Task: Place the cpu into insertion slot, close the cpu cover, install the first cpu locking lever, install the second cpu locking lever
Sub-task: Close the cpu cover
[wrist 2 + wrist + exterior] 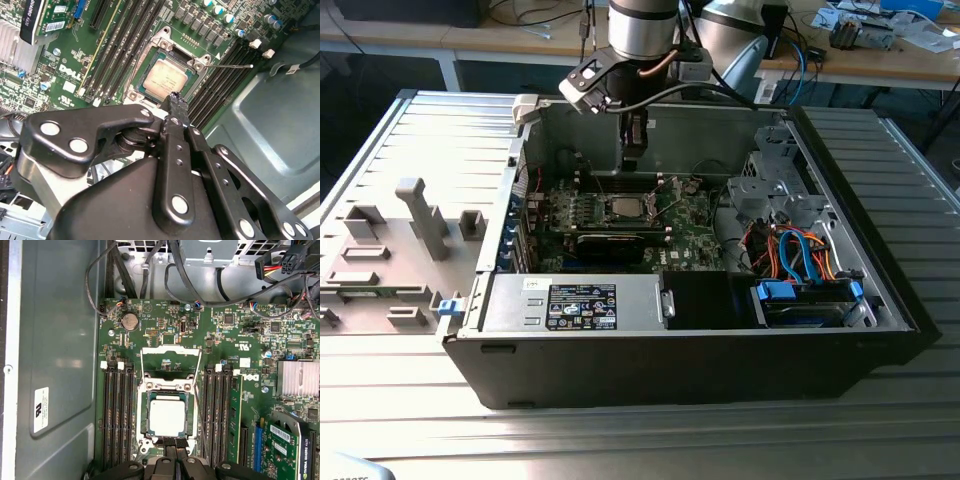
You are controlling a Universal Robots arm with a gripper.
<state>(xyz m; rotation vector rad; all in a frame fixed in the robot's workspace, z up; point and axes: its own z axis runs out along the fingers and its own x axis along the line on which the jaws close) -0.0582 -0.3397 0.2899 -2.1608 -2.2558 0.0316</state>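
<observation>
The cpu (167, 418), silvery and square, lies flat in the insertion slot (143, 426) on the green motherboard (165, 320); the exterior view has the slot (623, 208) mid-board. The cpu cover (167, 386) is swung up and open, and its window shows the board behind it. A thin locking lever (235, 65) sticks out sideways from the slot, unlatched. My gripper (172, 455) hangs just above the near edge of the slot, its fingers together with nothing between them. In the second wrist view the gripper (174, 97) tip points at the cpu (166, 80). The exterior view places the gripper (632, 152) above the board.
Long black memory slots (117, 415) flank the socket on both sides. A graphics card (287, 450) and a heatsink (298, 377) lie beside them. Cables (150, 270) hang along the case wall. In the exterior view, the power supply (575, 303) and drive bay (805, 300) fill the case's front.
</observation>
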